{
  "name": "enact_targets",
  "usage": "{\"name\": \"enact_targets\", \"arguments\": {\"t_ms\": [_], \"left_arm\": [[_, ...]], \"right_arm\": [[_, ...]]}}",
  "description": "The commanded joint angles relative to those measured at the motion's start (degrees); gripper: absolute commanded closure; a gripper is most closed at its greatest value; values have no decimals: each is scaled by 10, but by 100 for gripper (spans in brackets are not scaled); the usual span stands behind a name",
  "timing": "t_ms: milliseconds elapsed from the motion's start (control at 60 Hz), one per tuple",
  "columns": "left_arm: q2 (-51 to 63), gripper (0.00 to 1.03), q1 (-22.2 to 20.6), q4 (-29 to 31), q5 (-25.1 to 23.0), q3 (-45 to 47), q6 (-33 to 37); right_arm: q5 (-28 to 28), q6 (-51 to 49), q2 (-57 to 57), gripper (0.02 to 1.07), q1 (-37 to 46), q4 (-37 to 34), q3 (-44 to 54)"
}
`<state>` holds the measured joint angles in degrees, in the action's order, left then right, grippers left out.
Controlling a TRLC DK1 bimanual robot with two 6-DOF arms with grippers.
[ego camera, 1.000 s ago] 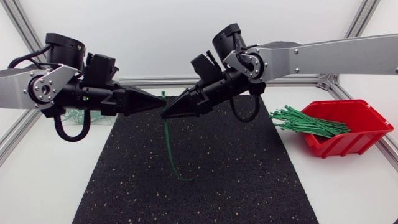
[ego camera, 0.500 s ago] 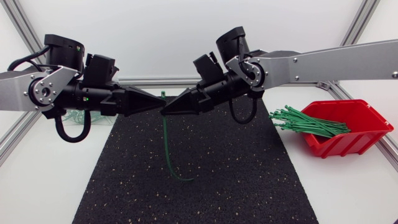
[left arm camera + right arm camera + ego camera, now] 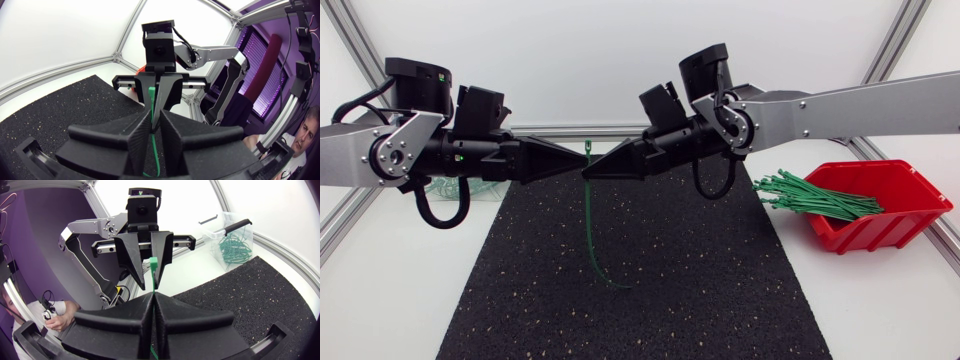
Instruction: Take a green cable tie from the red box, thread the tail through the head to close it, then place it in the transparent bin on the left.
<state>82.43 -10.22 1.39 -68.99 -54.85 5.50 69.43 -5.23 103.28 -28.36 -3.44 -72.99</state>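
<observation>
The left gripper (image 3: 578, 170) and the right gripper (image 3: 592, 172) are held tip to tip above the black mat (image 3: 700, 280). 1 green cable tie (image 3: 591, 230) is pinched at the spot where the 2 tips meet. In the left wrist view, the left gripper's 2 fingers are seen drawn narrow onto the tie from both sides. In the right wrist view, the right gripper's fingers are seen pressed together on it. The tie's head is seen just above the fingertips, and its long tail hangs below them, curving down to the mat. The red box (image 3: 890, 225), with a bundle of green ties (image 3: 815, 197) spilling over its rim, is found well to the right of the right gripper, under its arm. The transparent bin (image 3: 232, 235), with green ties in it, is found behind the left gripper.
</observation>
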Motion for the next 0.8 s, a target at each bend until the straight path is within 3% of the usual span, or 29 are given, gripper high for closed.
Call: {"name": "enact_targets", "arguments": {"t_ms": [0,233,433,783], "left_arm": [[-10,87,-2,-12,-10,15,-22],[-9,87,-6,-18,-10,17,-24],[-10,87,-8,-48,-10,22,-51],[-11,87,-7,-91,-10,29,-86]], "right_arm": [[7,21,-10,101,4,12,15],[12,53,-10,101,6,44,22],[17,141,-8,101,8,151,44],[19,146,-2,101,7,155,45]]}}
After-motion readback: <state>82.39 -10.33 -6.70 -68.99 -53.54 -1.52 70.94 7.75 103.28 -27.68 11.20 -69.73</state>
